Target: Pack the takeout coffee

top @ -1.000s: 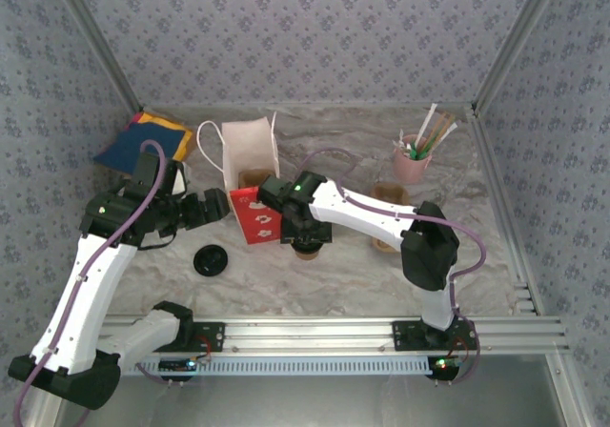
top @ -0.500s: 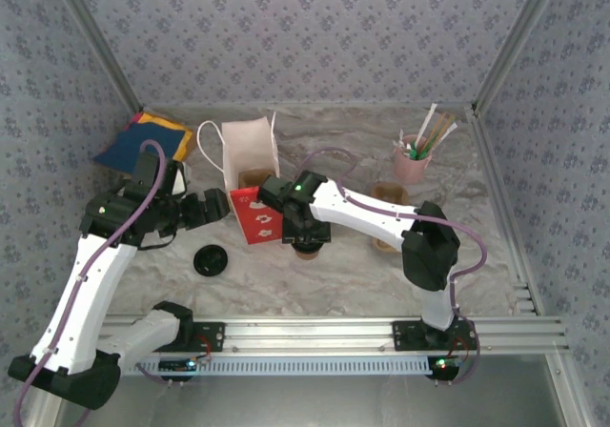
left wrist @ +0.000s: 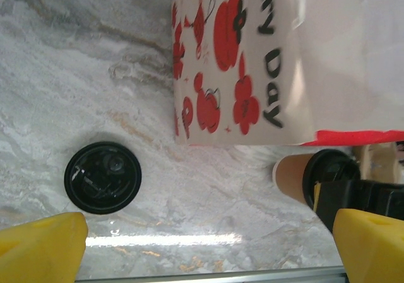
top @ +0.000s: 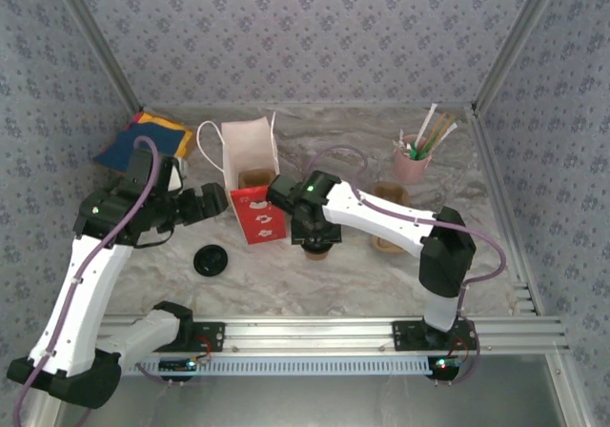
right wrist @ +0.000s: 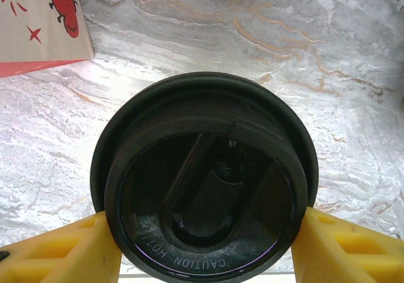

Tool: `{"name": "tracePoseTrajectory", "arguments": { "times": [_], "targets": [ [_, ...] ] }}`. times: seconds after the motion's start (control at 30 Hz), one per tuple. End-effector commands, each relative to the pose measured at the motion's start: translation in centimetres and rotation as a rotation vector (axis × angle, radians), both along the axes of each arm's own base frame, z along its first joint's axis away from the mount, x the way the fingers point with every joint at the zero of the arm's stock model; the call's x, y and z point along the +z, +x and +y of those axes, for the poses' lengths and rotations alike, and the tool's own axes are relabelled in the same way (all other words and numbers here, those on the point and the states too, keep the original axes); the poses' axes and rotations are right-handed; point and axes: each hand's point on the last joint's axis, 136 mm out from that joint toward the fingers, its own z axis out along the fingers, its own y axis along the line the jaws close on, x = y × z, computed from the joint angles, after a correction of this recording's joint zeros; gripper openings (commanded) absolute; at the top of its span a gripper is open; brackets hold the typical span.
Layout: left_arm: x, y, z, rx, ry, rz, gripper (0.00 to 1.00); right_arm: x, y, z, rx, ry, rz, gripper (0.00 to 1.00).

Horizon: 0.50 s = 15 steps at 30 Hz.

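Top external view: the takeout coffee stands near the table's middle, just to the right of the red-flowered paper bag, with the right gripper directly above it. The left gripper hovers beside the bag's left face, and a spare lid lies on the table nearer the arm bases. Left wrist view: the left gripper's yellow fingers are spread fully apart with nothing between them. The spare lid lies below, and the brown cup wall is visible beside the bag. Right wrist view: the black lid is fitted on the cup, and the right gripper's pads bear against its rim on both sides, so the jaws are partly closed on the cup top. Whether the base is clear of the table cannot be determined. Handling: the paper wall is judged light and easily crushed, while the lid is stiffer but only pressed on. Grip at the rim band under the lid with moderate force, and keep the cup upright.
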Motion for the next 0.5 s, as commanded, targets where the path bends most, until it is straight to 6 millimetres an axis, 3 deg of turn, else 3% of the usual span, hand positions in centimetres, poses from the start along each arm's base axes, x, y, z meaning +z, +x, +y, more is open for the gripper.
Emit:
{"name": "tracePoseTrajectory", "arguments": {
  "times": [0.0, 0.23, 0.47],
  "targets": [
    [2.2, 0.1, 0.0, 0.020, -0.032, -0.042, 1.00, 0.7, -0.6, -1.9, 0.028, -0.044, -0.010, 0.65],
    [5.0, 1.0, -0.5, 0.026, -0.065, -0.070, 0.98, 1.2, -1.5, -4.0, 0.051, -0.011, -0.028, 0.65],
    [2.6, 3.6, -3.2, 0.008, -0.064, 0.041, 0.86, 1.5, -2.3, -6.6, 0.085, 0.027, -0.027, 0.65]
  ]
}}
